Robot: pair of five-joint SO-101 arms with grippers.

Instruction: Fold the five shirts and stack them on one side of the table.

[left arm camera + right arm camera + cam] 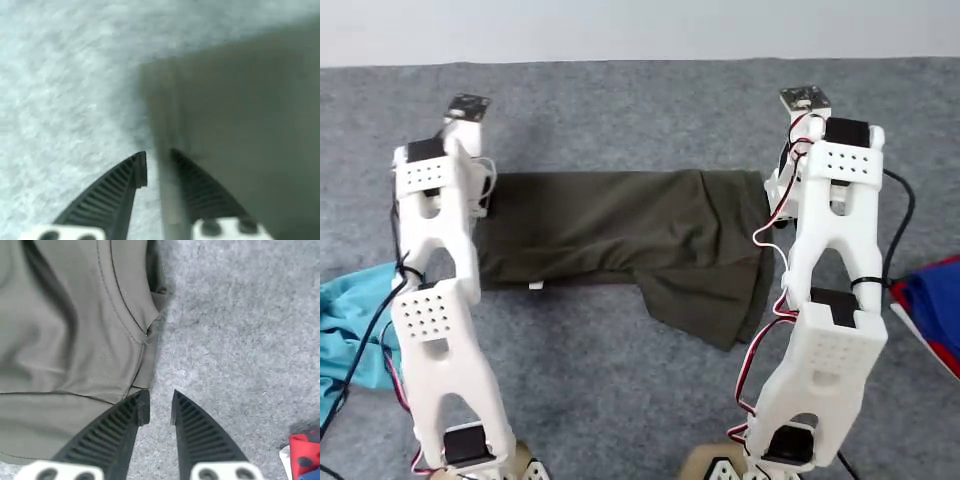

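An olive-green shirt [620, 225] lies across the middle of the grey table, partly folded, with a flap hanging toward the front right. My left gripper [157, 165] is at the shirt's left edge, and a strip of the olive shirt's [240, 110] folded edge runs between its nearly closed fingers. My right gripper [160, 407] is low at the shirt's right edge. Its fingers stand a narrow gap apart with bare table between them, and one fingertip [140, 407] overlaps the olive shirt's [65, 330] hem.
A teal shirt [350, 310] is bunched at the table's left edge beside the left arm. A red and blue shirt [930, 300] lies at the right edge, and its corner [302, 455] appears in the right wrist view. The grey table [620, 110] runs bare behind the olive shirt.
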